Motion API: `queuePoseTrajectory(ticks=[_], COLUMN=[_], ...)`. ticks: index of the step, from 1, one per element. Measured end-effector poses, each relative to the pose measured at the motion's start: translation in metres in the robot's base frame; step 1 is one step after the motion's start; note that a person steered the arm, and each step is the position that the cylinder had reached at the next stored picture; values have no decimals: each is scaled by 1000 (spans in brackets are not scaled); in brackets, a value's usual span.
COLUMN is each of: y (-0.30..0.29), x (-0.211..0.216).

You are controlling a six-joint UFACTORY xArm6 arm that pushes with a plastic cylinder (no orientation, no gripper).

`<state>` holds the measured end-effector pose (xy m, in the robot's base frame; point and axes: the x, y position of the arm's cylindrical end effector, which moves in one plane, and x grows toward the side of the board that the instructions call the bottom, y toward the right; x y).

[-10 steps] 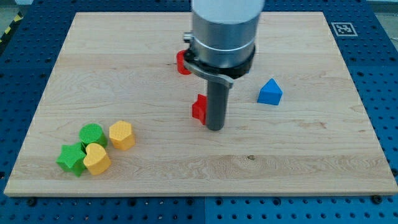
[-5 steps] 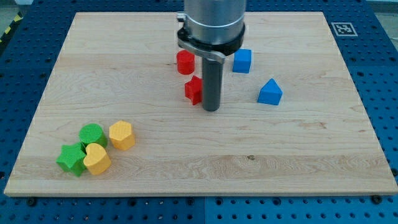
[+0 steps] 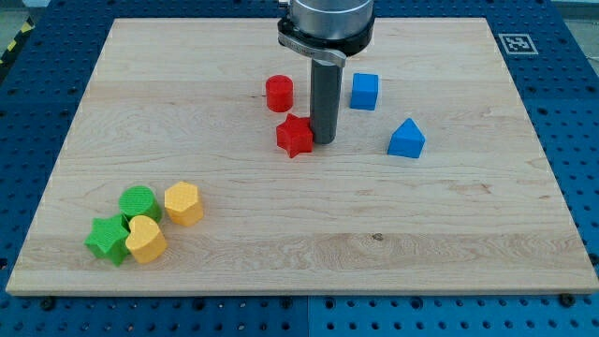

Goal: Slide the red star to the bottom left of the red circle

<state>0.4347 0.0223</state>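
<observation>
One arm: a grey cylinder at the far centre ends in a dark rod; my tip [image 3: 325,140] rests on the counter just right of the red star [image 3: 295,136], touching or nearly so.
Fingers: the rod has none, so nothing stands apart, together or clamped.
Red star: just near and slightly right of the red circle [image 3: 279,93], a small gap between them.
Blue blocks: a blue cube [image 3: 364,90] sits right of the rod; a blue triangular block [image 3: 406,138] lies nearer and further right.
Near-left cluster: green cylinder [image 3: 138,201], green star [image 3: 108,239], yellow heart [image 3: 145,239] and yellow hexagonal block [image 3: 183,203], huddled together.
Counter: a pale wooden board [image 3: 449,225] with visible grain and a small printed marker [image 3: 516,42] at its far right corner.
Surround: a blue perforated bench [image 3: 580,112] frames the board.
</observation>
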Motion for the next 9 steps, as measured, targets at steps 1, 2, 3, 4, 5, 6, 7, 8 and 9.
queuePoseTrajectory(ticks=[1, 2, 3, 4, 5, 6, 7, 8, 9], y=[-10, -21, -29, -33, -47, -65, -64, -7, 43], x=[-7, -19, -22, -22, -22, -22, -24, -29, -29])
